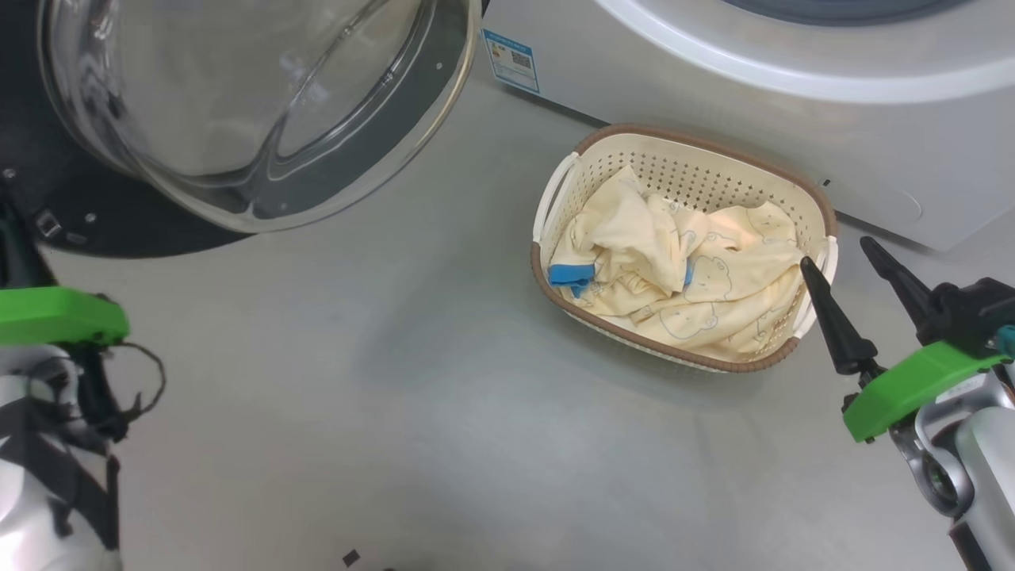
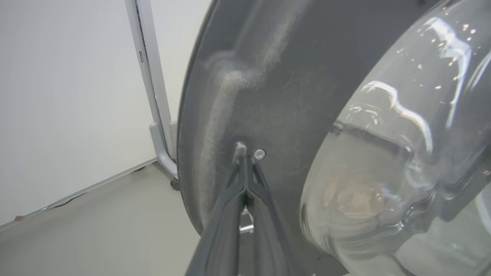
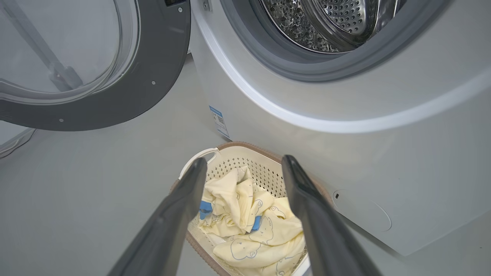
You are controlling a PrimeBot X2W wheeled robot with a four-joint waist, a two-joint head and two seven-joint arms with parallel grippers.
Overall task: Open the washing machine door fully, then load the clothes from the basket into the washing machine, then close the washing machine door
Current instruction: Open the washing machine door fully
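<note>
The washing machine door [image 1: 262, 119] stands swung open at the upper left, its clear glass bowl bulging toward me. My left gripper [image 2: 241, 153] is shut, with its tips against the door's grey inner rim [image 2: 268, 96] beside a small screw. The white washing machine [image 1: 793, 103] fills the upper right, and its steel drum [image 3: 326, 23] lies open to view. The cream basket [image 1: 698, 151] sits on the floor before it, holding the pale yellow clothes [image 1: 698, 270]. My right gripper [image 1: 835, 252] hangs open at the basket's right end, nothing between its fingers [image 3: 180, 214], pointing nearly level.
Grey floor [image 1: 396, 396] spreads between door and basket. A blue label [image 1: 511, 59] is stuck low on the machine's front. In the left wrist view a white wall and a white metal frame leg [image 2: 153, 96] stand just behind the door.
</note>
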